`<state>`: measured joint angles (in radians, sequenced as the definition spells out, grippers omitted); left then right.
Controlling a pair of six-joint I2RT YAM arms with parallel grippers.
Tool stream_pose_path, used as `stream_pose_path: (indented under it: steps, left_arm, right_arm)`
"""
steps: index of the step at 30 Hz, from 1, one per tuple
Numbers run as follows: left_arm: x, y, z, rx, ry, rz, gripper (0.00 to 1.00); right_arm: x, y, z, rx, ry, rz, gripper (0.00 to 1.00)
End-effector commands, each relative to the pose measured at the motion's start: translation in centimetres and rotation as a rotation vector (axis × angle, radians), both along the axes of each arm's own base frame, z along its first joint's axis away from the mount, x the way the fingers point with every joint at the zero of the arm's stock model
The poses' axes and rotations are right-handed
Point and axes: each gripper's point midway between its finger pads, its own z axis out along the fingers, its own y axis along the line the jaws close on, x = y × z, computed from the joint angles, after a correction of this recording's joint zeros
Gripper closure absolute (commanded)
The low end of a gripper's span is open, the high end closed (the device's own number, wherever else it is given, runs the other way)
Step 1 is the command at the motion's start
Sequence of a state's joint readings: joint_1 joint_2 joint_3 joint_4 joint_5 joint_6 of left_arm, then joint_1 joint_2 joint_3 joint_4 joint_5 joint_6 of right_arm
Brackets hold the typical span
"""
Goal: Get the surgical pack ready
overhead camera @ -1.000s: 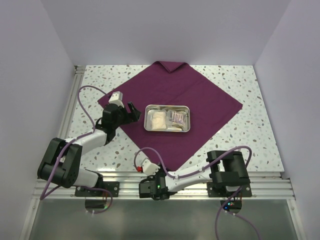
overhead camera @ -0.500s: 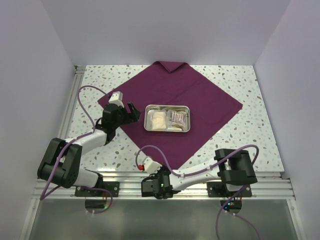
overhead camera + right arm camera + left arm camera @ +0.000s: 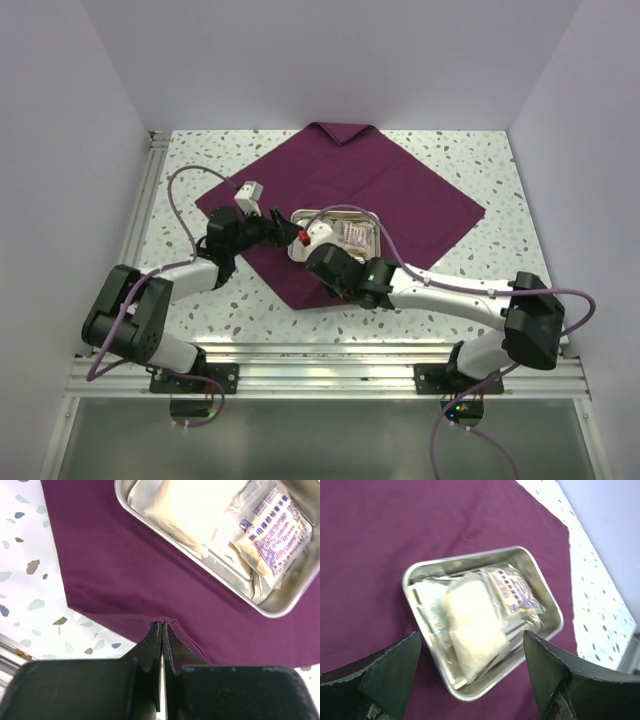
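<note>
Right gripper has its jaws squeezed together on the near edge of the plum-maroon fabric drape. There's a little pucker in the cloth right at the tips, so it's got a proper pinch on it. Off to the left of those jaws, the white speckled terrazzo tabletop pokes out past the cloth's edge.

Just beyond the tips and a touch to the right sits the shiny rectangular steel tray, resting on the drape. Inside it are a flat white packet and a clear packet with purple print, lying side by side.

Left gripper has its jaws wide apart with nothing between them, hanging above the drape. The tray sits straight ahead of the gap, angled across the wrist view.

From the top camera, the drape is spread as a diamond with its near corner lifted off the table. Its widest stretch runs left to right across the table, same way as the tray's long sides. One corner points left, one points right, and the far corner points away from both sets of jaws with its tip folded back on itself. The near side is partly hidden under the right arm.
</note>
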<state>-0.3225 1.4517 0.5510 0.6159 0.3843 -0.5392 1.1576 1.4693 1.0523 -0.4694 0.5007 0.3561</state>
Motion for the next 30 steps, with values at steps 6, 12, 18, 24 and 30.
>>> stream_pose_path:
  steps: [6, 12, 18, 24, 30]
  left_arm:
    - [-2.3, -4.7, 2.4, -0.104, -0.102, -0.252, 0.14]
    - [-3.4, -7.1, 2.3, -0.131, -0.091, -0.354, 0.15]
    - [-4.0, -8.5, 1.8, -0.131, -0.08, -0.403, 0.22]
    - [-4.1, -9.4, 1.5, -0.12, -0.073, -0.429, 0.44]
    - [-3.7, -9.8, 0.2, -0.109, -0.024, -0.436, 1.0]
  right_arm:
    - [4.3, 1.4, 2.5, 0.201, 0.058, 0.07, 1.0]
    - [8.3, -0.1, 3.6, 0.278, 0.069, -0.003, 1.0]
    - [10.7, -0.2, 5.1, 0.351, 0.081, -0.012, 1.0]
    - [11.4, 0.2, 5.2, 0.376, 0.096, -0.007, 1.0]
    - [11.4, 0.5, 5.5, 0.409, 0.115, 0.027, 1.0]
